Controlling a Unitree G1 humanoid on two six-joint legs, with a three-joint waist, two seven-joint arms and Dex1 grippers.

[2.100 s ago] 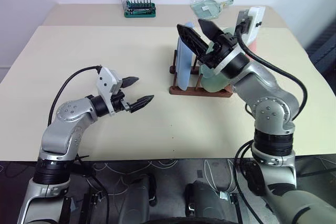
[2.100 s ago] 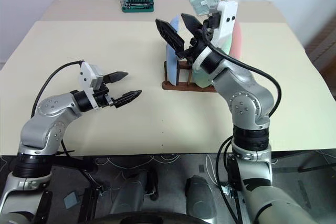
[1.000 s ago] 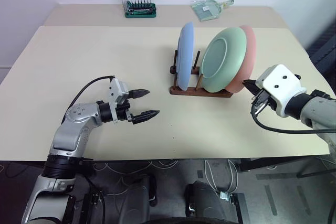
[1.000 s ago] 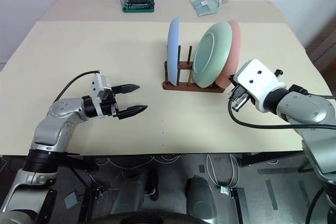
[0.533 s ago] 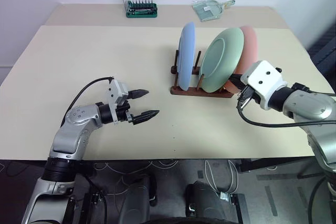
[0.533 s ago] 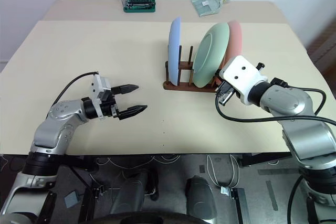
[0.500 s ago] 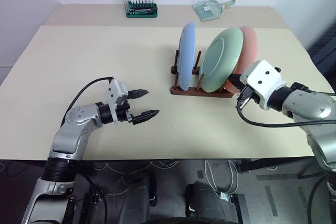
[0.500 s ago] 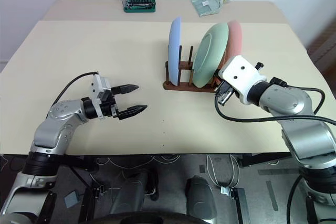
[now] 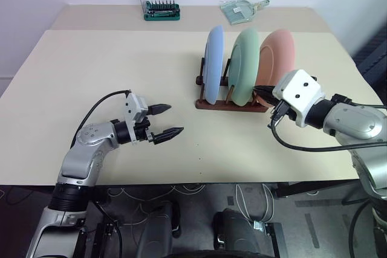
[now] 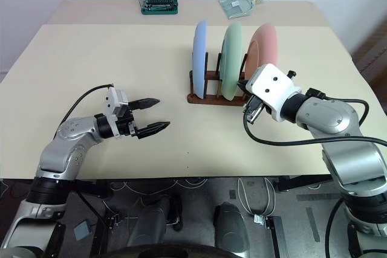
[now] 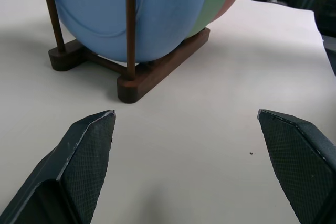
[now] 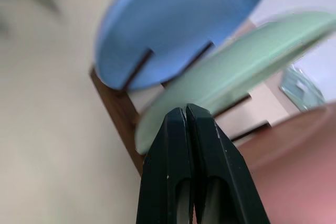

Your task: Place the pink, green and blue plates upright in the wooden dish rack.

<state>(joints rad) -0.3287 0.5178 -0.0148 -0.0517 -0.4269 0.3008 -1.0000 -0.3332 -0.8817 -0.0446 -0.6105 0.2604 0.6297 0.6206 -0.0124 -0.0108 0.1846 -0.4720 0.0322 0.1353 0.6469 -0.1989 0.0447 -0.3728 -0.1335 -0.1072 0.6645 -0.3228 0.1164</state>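
The wooden dish rack (image 9: 231,102), nearer the table's far right corner, props the blue, green and pink plates upright, the shut right gripper (image 12: 190,113) maybe nudging, the left gripper (image 9: 164,120) wide and empty.

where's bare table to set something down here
The widest free patch is the table between the left tool, open, and the screwdriver-bit case at the back. Another lies along the near edge between both arms. It is crowded on the right, where the shut right tool reaches in among the plates in the wooden dish rack.
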